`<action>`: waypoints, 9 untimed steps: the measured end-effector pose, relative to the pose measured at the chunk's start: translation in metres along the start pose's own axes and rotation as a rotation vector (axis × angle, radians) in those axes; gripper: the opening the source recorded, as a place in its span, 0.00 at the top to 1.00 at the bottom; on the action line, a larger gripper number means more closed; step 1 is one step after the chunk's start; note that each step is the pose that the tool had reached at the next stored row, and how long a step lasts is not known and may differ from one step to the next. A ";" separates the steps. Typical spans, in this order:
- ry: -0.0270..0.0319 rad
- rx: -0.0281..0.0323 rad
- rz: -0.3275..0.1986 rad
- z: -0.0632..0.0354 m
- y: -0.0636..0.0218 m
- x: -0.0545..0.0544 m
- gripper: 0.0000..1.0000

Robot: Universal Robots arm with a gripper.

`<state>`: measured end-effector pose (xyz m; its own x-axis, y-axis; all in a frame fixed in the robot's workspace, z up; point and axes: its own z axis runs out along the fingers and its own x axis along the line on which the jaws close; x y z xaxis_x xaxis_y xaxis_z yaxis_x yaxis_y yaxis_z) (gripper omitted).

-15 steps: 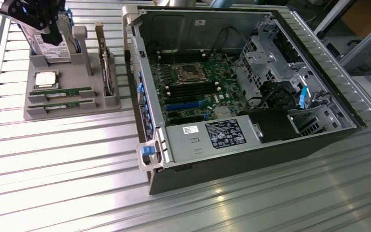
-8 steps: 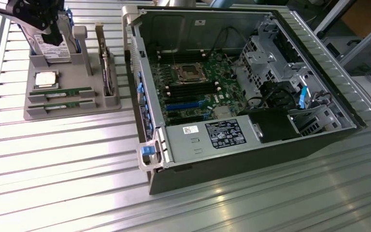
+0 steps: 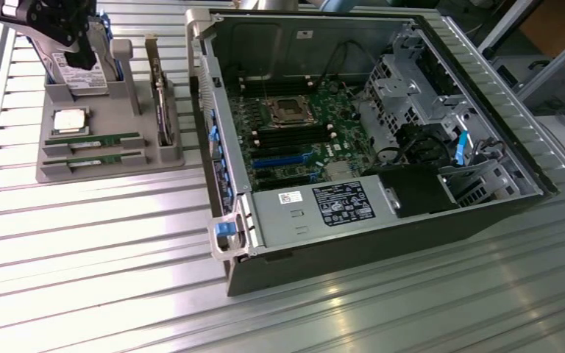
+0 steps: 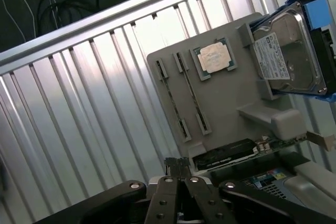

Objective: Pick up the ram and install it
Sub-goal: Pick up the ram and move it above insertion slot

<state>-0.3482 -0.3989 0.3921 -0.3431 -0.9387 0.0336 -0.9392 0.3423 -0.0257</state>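
Note:
Two green ram sticks lie side by side in slots at the front of a grey holder tray: one ram stick and a second ram stick. From the wrist view they appear edge-on, as the first ram stick and the other ram stick. My gripper hangs above the back of the tray, over the hard drive, well above the sticks. In the wrist view the gripper is shut, fingertips together with nothing between them.
The tray also holds a silver processor chip, a hard drive in a blue bracket and an upright graphics card. On the exterior view's right lies an open computer case with the motherboard's black memory slots. Ribbed metal table all around.

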 end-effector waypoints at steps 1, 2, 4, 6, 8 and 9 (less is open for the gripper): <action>-0.0001 0.0003 -0.007 0.0000 0.0000 0.000 0.89; -0.0002 0.0005 -0.014 0.0000 0.0000 0.000 0.89; -0.0004 0.0010 -0.028 0.0001 0.0000 0.000 0.89; -0.0006 0.0014 -0.040 0.0001 0.0000 0.000 0.89; -0.0008 0.0020 -0.054 0.0002 0.0000 0.000 0.89; -0.0008 0.0026 -0.069 0.0003 0.0000 0.000 0.89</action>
<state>-0.3482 -0.3989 0.3918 -0.2773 -0.9602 0.0346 -0.9607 0.2765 -0.0260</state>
